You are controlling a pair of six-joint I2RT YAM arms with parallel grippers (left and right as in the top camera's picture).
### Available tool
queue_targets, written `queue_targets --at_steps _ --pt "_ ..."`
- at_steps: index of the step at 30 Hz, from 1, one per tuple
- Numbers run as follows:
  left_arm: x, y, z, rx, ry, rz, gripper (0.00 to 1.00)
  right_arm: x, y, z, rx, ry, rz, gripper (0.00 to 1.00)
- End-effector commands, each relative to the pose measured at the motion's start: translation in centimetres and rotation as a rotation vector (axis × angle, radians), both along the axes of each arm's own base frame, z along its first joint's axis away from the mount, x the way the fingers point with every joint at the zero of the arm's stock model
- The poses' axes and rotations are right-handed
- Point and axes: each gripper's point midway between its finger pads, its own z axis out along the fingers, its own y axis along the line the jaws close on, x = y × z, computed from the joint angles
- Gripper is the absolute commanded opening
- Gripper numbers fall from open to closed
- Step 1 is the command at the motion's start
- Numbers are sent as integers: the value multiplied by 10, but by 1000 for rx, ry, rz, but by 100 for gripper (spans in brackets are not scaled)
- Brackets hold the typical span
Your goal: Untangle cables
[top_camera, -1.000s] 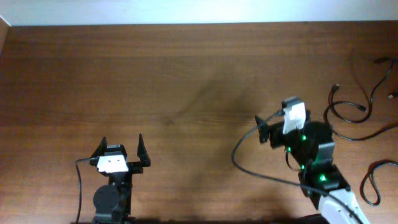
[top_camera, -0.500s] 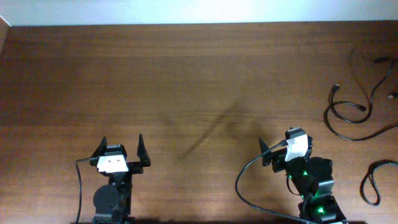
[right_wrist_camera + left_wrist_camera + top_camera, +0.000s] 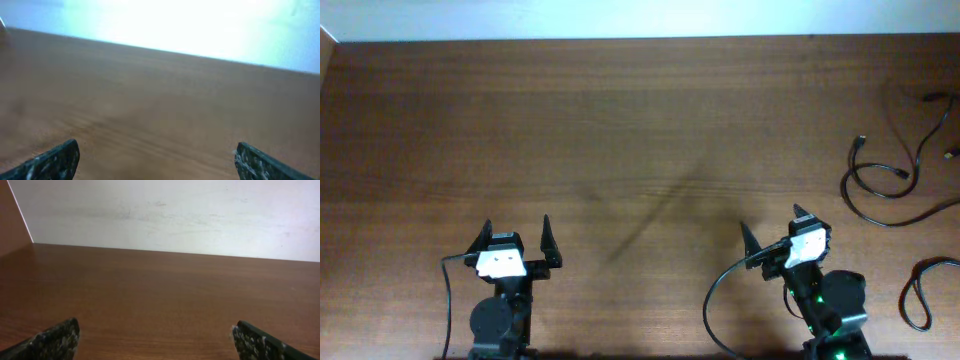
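Note:
Thin black cables lie at the far right of the table in the overhead view. One long looping cable (image 3: 880,190) runs from a plug near the top down into a curve, and a separate loop (image 3: 918,292) lies near the right edge. My right gripper (image 3: 772,222) is open and empty, held above the table and well left of the cables. My left gripper (image 3: 514,232) is open and empty at the lower left. Neither wrist view shows any cable, only bare wood between the fingertips in the left wrist view (image 3: 155,340) and the right wrist view (image 3: 155,160).
The brown wooden table (image 3: 620,130) meets a pale wall at the back. A thicker black wire (image 3: 720,290) trails from the right arm toward the front edge. Small plugs lie at the right edge (image 3: 950,155).
My right arm has drawn back toward the front edge and turned, moving away from the cables. The cables and the left arm have not moved.

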Motion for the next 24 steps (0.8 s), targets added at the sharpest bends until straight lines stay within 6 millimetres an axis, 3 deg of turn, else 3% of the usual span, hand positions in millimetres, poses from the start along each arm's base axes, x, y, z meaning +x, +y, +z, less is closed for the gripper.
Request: queue_targets --at_steps 1,8,13,16,20,24 --pt "0 0 -1 19 2 -3 99 -3 -1 16 6 -73 -3 98" --pt "0 0 -1 19 2 -3 99 -17 -3 65 44 -276 -4 98" --pt "0 0 -1 19 2 -3 99 -25 -5 83 59 -355 -4 98" --pt "0 0 -1 19 2 -3 99 -23 -5 75 52 -320 -4 98" --pt "0 0 -1 19 2 -3 99 -21 -4 18 10 -92 -3 98" --pt "0 0 -1 19 2 -3 99 -21 -4 18 10 -93 -3 98"
